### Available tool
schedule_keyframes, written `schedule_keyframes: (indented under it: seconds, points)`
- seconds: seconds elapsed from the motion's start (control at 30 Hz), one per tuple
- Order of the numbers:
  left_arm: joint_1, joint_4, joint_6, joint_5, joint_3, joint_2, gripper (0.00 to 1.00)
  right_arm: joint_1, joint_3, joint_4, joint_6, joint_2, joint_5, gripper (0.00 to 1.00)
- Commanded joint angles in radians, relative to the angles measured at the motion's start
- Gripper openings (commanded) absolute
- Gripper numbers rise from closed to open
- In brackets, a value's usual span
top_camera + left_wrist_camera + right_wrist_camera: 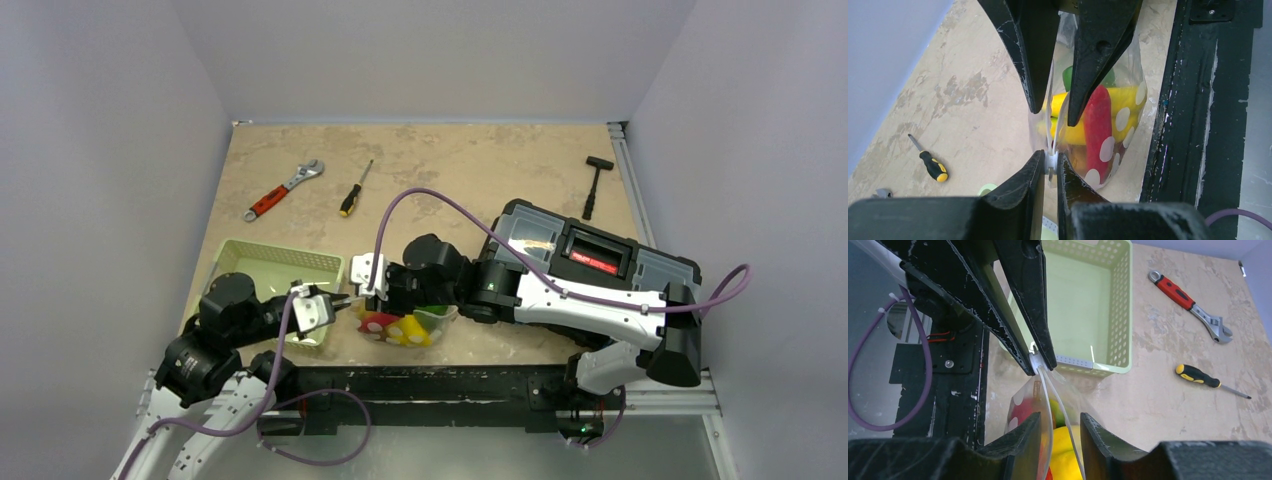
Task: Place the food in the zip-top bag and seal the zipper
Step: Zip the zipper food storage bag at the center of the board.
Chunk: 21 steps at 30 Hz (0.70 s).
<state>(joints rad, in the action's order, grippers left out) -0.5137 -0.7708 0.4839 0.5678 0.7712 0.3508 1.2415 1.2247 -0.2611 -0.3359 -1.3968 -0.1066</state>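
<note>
Left wrist view: my left pincer (1049, 162) is clenching tight on the zipper (1044, 390) at one end of the zip-top bag (1130, 117). My right pincer (1059, 416) is sitting loose round the same strip just beside it, fingers apart, not squeezing. In the right wrist view the two lips of the strip are running between those fingers w/ a gap between them. So I'm judging the mouth is not pressed shut there yet.

The food (1120, 95) is lying inside the bag. Yellow, green and a long red chilli (1097, 117) are showing thru the dotted plastic. The bag is resting on the table (973, 115), just beside the black rail (1188, 130) at the near edge, w/ the green basket (1120, 305) close on its left.

What could be going wrong from here, I think:
- If the right pincer is sliding along w/o squeezing hard enough, the lips are only rubbing & not clicking shut.
- The bag is floppy. If the left pincer is slipping, the whole bag is dragging along & the strip is bunching up.
- The food is sitting well below the mouth, but if it's pushed up, esp. the chilli, a bit could be getting caught in the strip.
- Pulling too hard twd the rail could be snagging the bag on it.
</note>
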Motion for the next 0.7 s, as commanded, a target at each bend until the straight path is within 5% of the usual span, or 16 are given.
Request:
schedule_keyframes:
  seconds: [0.0,0.07,0.17,0.67]
  points:
    - [-0.003,0.035,0.023,0.017,-0.009,-0.01,0.0,-0.001,0.001,0.043,-0.018,-0.005,-0.02,0.34]
    - [-0.002,0.033,0.022,0.017,-0.007,-0.012,0.0,-0.001,-0.012,0.055,-0.022,-0.003,-0.018,0.3]
    - [-0.003,0.036,0.019,0.018,-0.007,-0.014,0.0,-0.001,-0.03,0.086,-0.022,0.008,-0.028,0.0]
    - [-0.002,0.106,-0.035,0.095,-0.035,0.023,0.0,-0.001,-0.1,0.255,-0.054,0.056,-0.131,0.0]
